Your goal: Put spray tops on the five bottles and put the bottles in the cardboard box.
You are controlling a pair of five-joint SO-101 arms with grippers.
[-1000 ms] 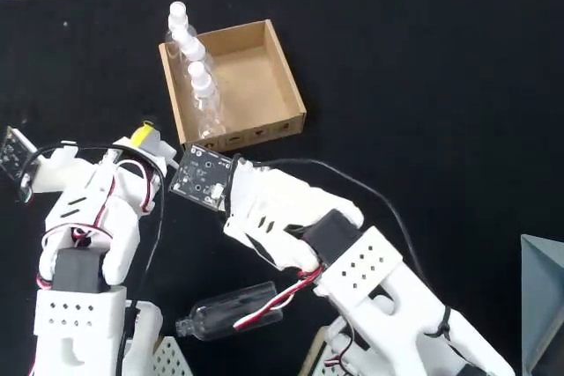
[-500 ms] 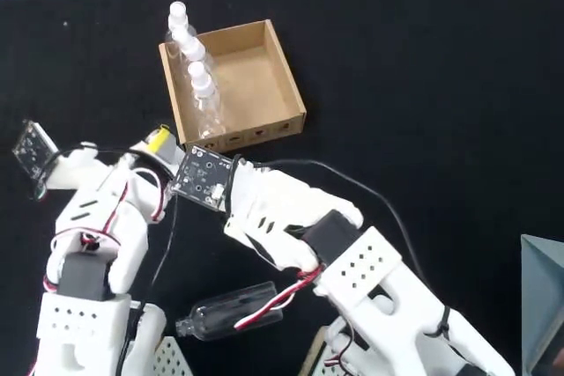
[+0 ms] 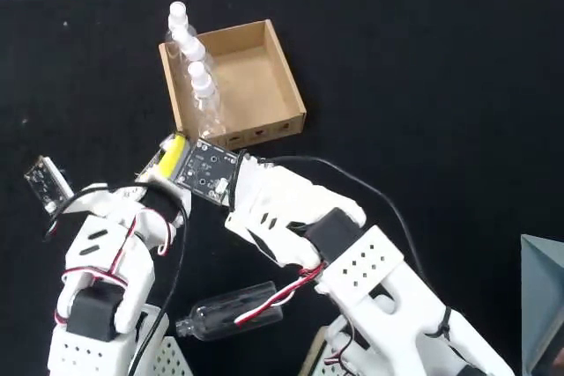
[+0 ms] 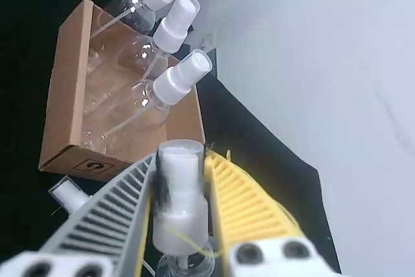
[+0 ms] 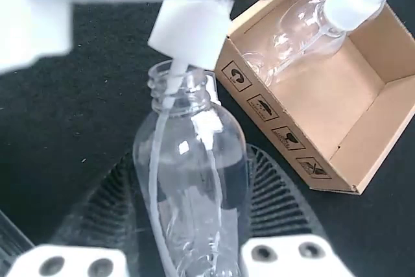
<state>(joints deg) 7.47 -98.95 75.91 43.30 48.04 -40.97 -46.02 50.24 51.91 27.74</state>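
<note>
Spray top: clenched in left gripper, its tube dipping into the bottle's neck, just before the box.
Bottle: upright, grasped by right gripper.
Cardboard box: three capped bottles along one wall.
Spare bottle: uncapped, lying near the arm bases, a cable crossing it.

— What colour is the cardboard box?
— Plain brown; the table is black.
— And the spray top?
— White; the bottle is clear, the left gripper ribbed, one finger grey, one yellow.
</note>
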